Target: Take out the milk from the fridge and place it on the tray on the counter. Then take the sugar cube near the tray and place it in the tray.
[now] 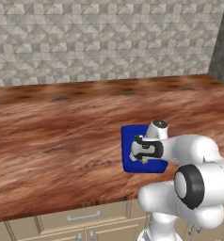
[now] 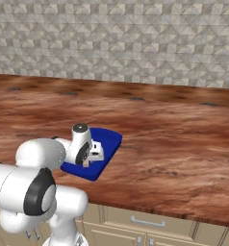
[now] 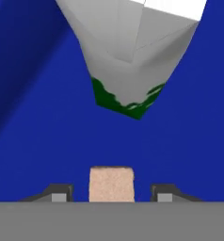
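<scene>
Milk, a small green and white carton, already stood on our flat bright blue tray; our jaws sat parted around the tiny beige sugar cube, low for release.

The flat bright blue rectangular tray sits on the reddish-brown wood-grain worktop, near its front edge. The small green and white milk container stands in the tray, tiny pale beige sugar cube just in front of it, between the jaws
</scene>
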{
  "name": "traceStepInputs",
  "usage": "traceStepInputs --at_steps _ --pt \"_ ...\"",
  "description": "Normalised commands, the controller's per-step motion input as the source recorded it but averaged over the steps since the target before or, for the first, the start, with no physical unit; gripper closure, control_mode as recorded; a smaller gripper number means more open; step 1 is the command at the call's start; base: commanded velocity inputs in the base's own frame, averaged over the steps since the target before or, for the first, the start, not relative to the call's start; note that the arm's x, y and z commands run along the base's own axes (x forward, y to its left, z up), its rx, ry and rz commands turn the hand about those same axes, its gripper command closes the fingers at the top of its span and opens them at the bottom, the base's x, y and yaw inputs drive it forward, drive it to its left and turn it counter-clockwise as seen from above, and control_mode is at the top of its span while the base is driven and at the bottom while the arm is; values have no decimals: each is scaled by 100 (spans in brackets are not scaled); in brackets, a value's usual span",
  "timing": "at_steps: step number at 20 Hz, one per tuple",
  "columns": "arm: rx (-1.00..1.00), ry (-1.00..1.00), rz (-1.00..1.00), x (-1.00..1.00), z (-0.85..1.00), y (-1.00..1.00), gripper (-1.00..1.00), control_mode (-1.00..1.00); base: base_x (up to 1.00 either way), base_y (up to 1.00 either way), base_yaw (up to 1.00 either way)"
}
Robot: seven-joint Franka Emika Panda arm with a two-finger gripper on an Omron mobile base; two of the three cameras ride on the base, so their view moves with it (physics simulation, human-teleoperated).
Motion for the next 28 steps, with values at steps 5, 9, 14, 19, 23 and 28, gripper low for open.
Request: traceStepInputs --at_steps 5,9,14,19,23,28 --pt "0 -7 0 -9 16 2 -100 -100 0 0 0" --pt "0 -11 -3 -22 41 0 -100 -100 0 0 0" --pt "0 -15 -10 -48 72 0 -100 -100 0 0 0" --pt "-4 -16 -12 -55 100 1 -100 -100 0 0 0" --pt "-4 -20 -15 -64 100 0 -100 -100 0 0 0" --pt "-5 -9 -12 -78 100 0 -100 -100 0 0 0"
